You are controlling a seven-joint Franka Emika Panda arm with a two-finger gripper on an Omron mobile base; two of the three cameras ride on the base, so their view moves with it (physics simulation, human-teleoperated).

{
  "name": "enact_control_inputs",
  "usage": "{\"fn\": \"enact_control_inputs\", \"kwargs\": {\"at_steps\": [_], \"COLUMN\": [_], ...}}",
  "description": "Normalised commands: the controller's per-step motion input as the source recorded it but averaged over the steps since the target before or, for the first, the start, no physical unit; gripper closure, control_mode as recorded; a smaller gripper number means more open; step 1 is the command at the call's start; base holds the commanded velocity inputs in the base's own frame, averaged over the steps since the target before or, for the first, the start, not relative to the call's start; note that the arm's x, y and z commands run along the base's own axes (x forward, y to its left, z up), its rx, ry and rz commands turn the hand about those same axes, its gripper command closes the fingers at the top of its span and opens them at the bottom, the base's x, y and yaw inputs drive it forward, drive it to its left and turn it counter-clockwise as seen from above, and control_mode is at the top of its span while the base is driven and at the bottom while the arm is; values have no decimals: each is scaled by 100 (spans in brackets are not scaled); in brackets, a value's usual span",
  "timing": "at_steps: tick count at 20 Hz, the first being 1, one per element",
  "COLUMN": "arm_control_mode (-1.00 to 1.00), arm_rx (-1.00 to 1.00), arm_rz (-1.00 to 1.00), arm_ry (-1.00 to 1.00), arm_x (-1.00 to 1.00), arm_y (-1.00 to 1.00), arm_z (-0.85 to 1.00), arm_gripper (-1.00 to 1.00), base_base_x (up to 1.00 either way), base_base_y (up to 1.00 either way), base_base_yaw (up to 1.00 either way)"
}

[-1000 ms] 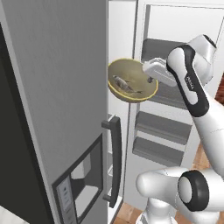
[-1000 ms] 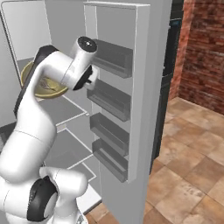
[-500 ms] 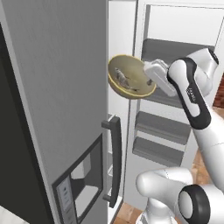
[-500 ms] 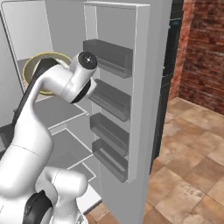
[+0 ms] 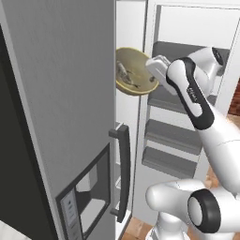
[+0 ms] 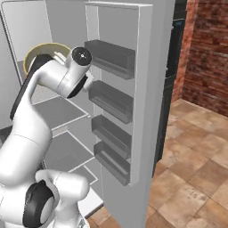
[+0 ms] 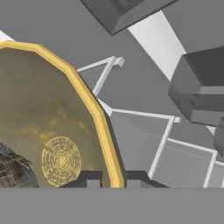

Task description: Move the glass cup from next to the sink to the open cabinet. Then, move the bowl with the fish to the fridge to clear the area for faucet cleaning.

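The hand view shows the claw [image 7: 110, 178] pinching the bowl's [image 7: 52, 131] rim; the left view shows the fish [image 5: 125, 75] inside.

Fridge [image 6: 147, 67] open; grey door shelves [image 6: 111, 102] bare; inner shelf [image 6: 58, 111] bare

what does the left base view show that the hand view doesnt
Left base view alone: the fridge's closed door with its dark dispenser panel and handle, plus the robot's arm reaching in.
Hand view alone: the end effector shut on the bowl's rim, and the white-edged fridge shelves beneath it.
Both: the yellow bowl with the fish inside, and the grey door shelves.
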Motion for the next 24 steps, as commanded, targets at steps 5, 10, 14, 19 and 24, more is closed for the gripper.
{"fn": "enact_control_inputs", "kwargs": {"at_steps": [5,10,14,19,24], "arm_control_mode": [-100,-100,-100,-100,-100], "arm_rx": [0,0,0,0,0], "arm_rz": [-9,-8,0,0,-3], "arm_ry": [0,0,4,9,11], "arm_x": [31,19,8,26,50], "arm_y": [5,7,3,12,16], "arm_z": [38,8,-16,-26,-1], "arm_gripper": [100,100,100,100,100], "base_base_x": [0,0,0,0,0], "base_base_y": [0,0,0,0,0], "base_base_yaw": [0,0,0,0,0]}}
